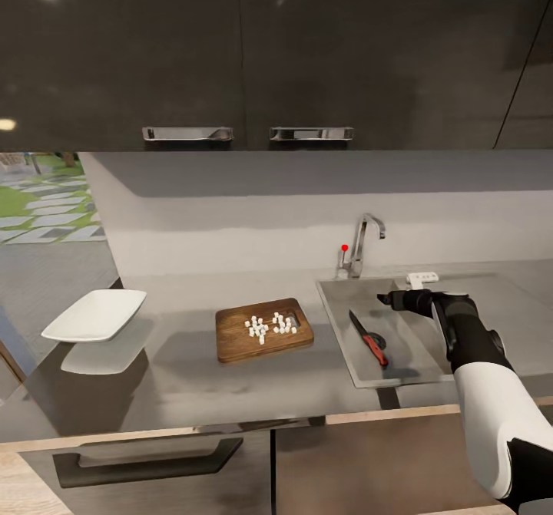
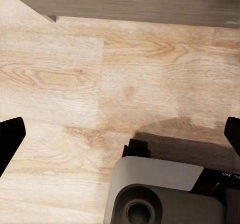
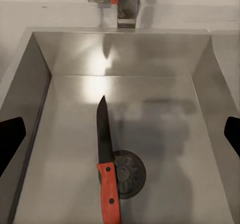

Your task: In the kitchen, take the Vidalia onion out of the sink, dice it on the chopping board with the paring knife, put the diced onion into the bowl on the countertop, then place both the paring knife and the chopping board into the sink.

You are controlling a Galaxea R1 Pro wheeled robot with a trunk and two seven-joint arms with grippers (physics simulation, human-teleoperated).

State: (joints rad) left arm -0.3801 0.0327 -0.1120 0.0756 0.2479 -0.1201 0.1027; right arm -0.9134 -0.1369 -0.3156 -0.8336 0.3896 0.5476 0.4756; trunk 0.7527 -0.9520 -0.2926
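The paring knife [image 1: 368, 338] lies flat in the sink [image 1: 336, 317], its red handle [image 3: 109, 196] next to the dark drain [image 3: 131, 174] and its blade pointing toward the tap [image 1: 362, 242]. My right gripper [image 1: 382, 298] hovers open above the basin, clear of the knife, with its fingertips [image 3: 10, 140] spread wide. The chopping board [image 1: 263, 331] rests on the countertop [image 1: 177, 392] left of the sink and carries several white diced onion pieces [image 1: 269, 326]. Further left stands the white bowl [image 1: 96, 314]. My left gripper [image 2: 120, 139] hangs open over the wooden floor.
Dark upper cabinets [image 1: 253, 54] with chrome handles hang above the counter. The tap's red-tipped lever [image 1: 344, 249] stands behind the sink. A drainboard [image 1: 514, 300] lies right of the basin. The robot's grey base [image 2: 160, 194] sits below the left gripper.
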